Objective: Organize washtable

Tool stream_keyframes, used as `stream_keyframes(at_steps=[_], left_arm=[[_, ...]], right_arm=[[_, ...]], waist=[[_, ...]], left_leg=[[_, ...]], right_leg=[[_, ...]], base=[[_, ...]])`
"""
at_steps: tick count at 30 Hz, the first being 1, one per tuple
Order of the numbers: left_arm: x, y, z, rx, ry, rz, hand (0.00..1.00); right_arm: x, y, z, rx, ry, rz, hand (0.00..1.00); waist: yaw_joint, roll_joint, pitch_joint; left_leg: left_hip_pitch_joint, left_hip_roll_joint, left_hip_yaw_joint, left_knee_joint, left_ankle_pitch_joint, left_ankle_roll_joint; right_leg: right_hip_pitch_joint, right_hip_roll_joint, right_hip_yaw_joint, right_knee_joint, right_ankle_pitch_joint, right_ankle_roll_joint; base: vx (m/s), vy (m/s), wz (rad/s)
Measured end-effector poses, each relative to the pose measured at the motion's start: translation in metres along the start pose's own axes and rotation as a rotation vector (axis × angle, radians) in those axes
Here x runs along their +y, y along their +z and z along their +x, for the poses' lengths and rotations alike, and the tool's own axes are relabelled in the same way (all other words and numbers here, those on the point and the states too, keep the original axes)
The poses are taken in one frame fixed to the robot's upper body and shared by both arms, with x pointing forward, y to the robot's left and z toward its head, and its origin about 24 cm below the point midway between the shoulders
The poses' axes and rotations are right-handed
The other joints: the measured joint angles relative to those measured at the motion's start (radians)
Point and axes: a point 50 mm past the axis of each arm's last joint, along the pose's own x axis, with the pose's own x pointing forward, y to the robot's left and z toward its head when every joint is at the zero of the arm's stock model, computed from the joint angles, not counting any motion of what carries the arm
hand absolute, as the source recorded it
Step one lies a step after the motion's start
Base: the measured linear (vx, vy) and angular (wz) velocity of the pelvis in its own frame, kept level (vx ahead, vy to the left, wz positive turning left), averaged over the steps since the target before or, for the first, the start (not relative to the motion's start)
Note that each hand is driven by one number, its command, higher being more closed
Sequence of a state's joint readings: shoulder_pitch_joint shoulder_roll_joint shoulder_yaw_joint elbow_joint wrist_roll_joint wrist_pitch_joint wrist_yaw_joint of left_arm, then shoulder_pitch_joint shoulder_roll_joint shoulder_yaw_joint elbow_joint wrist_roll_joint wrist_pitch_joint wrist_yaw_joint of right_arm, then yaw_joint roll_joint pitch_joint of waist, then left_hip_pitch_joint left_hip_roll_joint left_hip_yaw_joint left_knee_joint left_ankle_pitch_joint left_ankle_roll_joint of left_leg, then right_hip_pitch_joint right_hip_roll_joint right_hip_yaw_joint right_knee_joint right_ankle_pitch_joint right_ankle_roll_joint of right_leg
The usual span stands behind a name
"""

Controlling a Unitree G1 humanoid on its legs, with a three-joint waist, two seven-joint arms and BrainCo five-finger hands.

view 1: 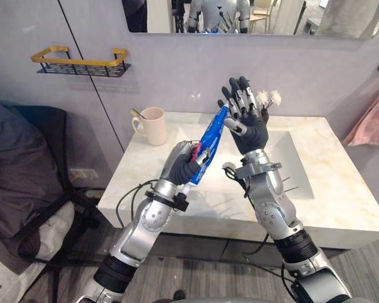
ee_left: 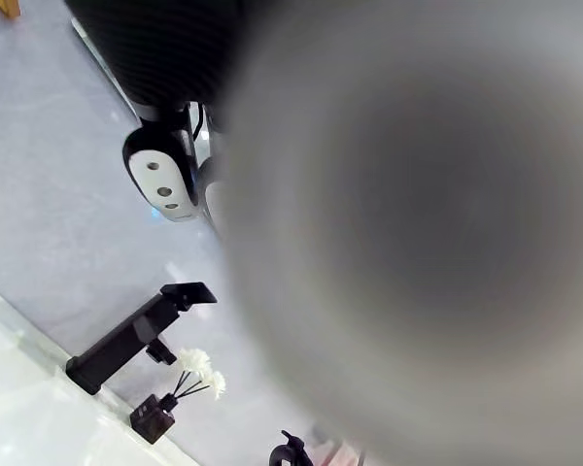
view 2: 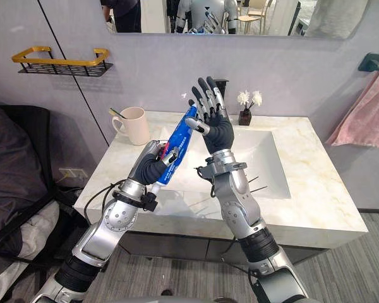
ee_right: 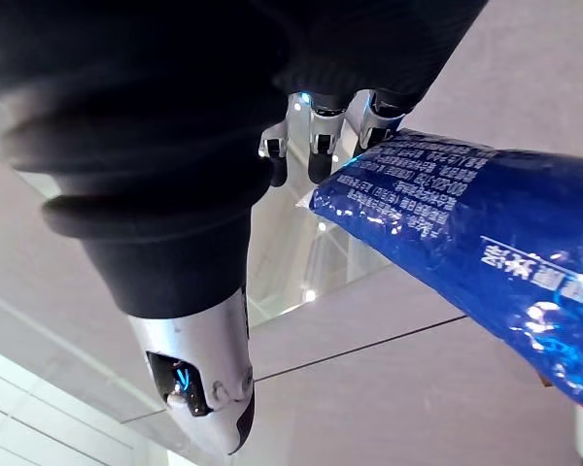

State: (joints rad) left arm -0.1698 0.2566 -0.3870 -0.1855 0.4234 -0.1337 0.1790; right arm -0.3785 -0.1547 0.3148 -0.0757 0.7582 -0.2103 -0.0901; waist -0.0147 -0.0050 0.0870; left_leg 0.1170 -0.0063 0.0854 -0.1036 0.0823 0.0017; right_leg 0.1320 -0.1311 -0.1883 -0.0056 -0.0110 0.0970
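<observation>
My left hand [view 1: 184,165] is raised above the marble washtable [view 1: 341,196], shut on the lower part of a blue toothpaste tube [view 1: 210,142] with a white cap end. The tube stands tilted, its flat end up. Beside that end is my right hand [view 1: 249,129], held upright and open with straight fingers [ee_right: 316,131]; the tube [ee_right: 466,214] lies against or just beside them. A cream cup [view 1: 153,125] with a toothbrush in it stands at the back left of the counter.
The sink basin [view 1: 290,158] takes the middle and right of the counter. A small dark vase with white flowers [view 1: 265,107] stands at the back wall. A gold-railed shelf [view 1: 82,63] hangs at the left, a pink towel [view 1: 372,123] at the right. A dark chair [view 1: 25,164] stands left.
</observation>
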Motion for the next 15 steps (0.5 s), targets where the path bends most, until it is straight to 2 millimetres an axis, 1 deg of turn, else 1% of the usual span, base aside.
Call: stream_keyframes(at_steps=[4, 6, 9, 10, 15], left_arm=[[-0.002, 0.001, 0.000, 0.002, 0.002, 0.007, 1.00], [-0.004, 0.003, 0.001, -0.001, 0.015, -0.005, 1.00], [-0.006, 0.003, -0.001, 0.010, 0.030, -0.005, 1.00], [-0.007, 0.002, -0.003, 0.015, 0.027, -0.001, 1.00], [-0.016, -0.013, -0.011, 0.094, -0.006, 0.005, 1.00]], right_arm=[[-0.004, -0.013, -0.010, 0.035, -0.065, 0.016, 0.00], [-0.008, -0.025, -0.020, 0.077, -0.112, 0.031, 0.00], [-0.010, -0.036, -0.025, 0.121, -0.152, 0.022, 0.00], [-0.010, -0.037, -0.026, 0.124, -0.153, 0.022, 0.00], [-0.012, -0.043, -0.035, 0.148, -0.180, 0.034, 0.00]], waist=[[0.000, -0.001, 0.000], [0.001, -0.001, 0.000], [-0.005, -0.002, -0.001], [-0.005, -0.002, -0.001], [-0.006, -0.011, -0.008]], left_leg=[[0.000, 0.004, 0.000, 0.000, 0.001, -0.002], [-0.002, 0.005, -0.001, 0.000, 0.002, -0.003], [-0.005, 0.006, 0.002, 0.000, 0.002, -0.003], [-0.006, 0.006, 0.002, 0.000, 0.002, -0.003], [-0.008, 0.007, 0.002, 0.000, 0.002, -0.003]], right_leg=[[0.000, 0.005, 0.000, -0.001, 0.001, -0.002], [0.000, 0.006, 0.000, -0.005, 0.002, -0.004], [0.001, 0.007, 0.001, -0.017, 0.010, -0.006], [0.000, 0.008, 0.002, -0.018, 0.011, -0.006], [0.000, 0.008, 0.001, -0.020, 0.012, -0.005]], base=[[0.00, 0.000, 0.00], [0.00, 0.000, 0.00], [0.00, 0.000, -0.01], [0.00, 0.000, 0.00], [0.00, 0.000, 0.00]])
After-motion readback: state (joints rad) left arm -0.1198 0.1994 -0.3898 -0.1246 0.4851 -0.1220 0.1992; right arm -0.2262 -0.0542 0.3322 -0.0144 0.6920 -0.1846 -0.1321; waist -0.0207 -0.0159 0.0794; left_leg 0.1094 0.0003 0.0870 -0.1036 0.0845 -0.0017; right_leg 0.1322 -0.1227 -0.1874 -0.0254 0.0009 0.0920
